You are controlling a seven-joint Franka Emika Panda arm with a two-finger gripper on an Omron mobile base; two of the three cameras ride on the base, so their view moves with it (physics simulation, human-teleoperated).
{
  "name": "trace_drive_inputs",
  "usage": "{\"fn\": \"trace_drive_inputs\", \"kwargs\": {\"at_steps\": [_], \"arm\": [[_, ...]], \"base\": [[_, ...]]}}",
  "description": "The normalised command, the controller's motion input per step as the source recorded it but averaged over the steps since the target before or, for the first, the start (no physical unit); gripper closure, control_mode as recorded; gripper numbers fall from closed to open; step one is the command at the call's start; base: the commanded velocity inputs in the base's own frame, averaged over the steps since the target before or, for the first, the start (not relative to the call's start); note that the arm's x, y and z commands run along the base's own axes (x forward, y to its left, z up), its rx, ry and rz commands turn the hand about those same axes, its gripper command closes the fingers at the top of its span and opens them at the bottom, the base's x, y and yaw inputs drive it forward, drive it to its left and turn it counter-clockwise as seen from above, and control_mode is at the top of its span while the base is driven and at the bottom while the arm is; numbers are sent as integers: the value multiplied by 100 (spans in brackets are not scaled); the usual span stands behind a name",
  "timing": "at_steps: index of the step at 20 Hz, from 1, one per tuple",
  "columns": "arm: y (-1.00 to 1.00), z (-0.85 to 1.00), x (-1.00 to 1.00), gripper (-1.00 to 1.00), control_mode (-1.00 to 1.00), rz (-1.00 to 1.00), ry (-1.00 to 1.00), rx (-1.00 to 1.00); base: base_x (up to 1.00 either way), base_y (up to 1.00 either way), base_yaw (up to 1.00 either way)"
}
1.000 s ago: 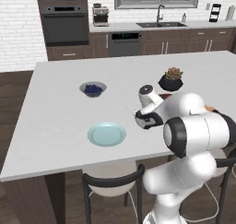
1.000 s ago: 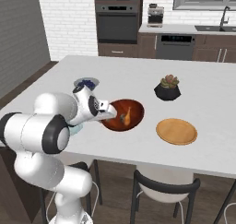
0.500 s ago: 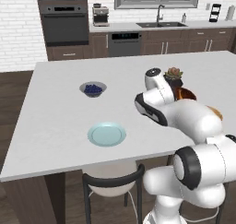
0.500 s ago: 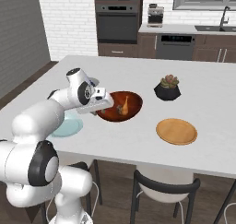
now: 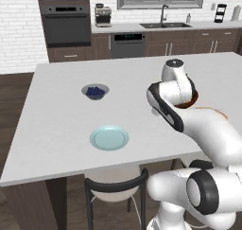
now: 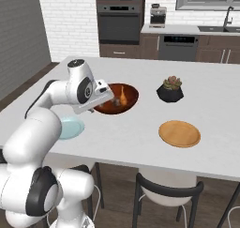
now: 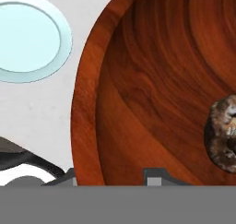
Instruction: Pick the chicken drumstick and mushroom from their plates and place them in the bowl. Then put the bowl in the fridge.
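The reddish-brown bowl [image 6: 117, 99] sits just left of the counter's middle, and a sliver of its rim [image 5: 193, 100] shows behind my arm. In it lie the golden chicken drumstick [image 6: 123, 95] and the dark mushroom [image 7: 223, 138], also seen beside the drumstick [image 6: 116, 102]. My gripper [image 7: 112, 178] is shut on the bowl's near-left rim, one fingertip inside and one outside; its hand [image 6: 96, 95] is at the bowl's left edge. The pale-blue plate [image 5: 109, 138] and the tan wooden plate [image 6: 179, 133] are bare. The fridge is out of view.
A small grey bowl of blueberries [image 5: 95, 91] stands at the counter's back left. A succulent in a black pot [image 6: 169, 88] stands right of the wooden bowl. Stools [image 6: 168, 189] stand under the near edge. The oven wall and sink counter run along the back.
My arm has stretched out over the counter and the bowl has moved with the gripper, away from me and to the left. The plates, the blueberries and the succulent have stayed put.
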Motion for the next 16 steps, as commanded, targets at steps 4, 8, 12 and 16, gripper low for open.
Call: {"fn": "trace_drive_inputs", "kwargs": {"at_steps": [4, 8, 12, 16], "arm": [[0, 21, -26, 100, -100, 43, 4, 3], [0, 25, -29, 100, -100, 34, 3, 2], [0, 10, -55, 100, -100, 25, 8, -1], [0, 0, -70, 100, -100, 10, 7, -9]], "base": [[0, 0, 0], [0, 0, 0], [0, 0, 0], [0, 0, 0]]}}
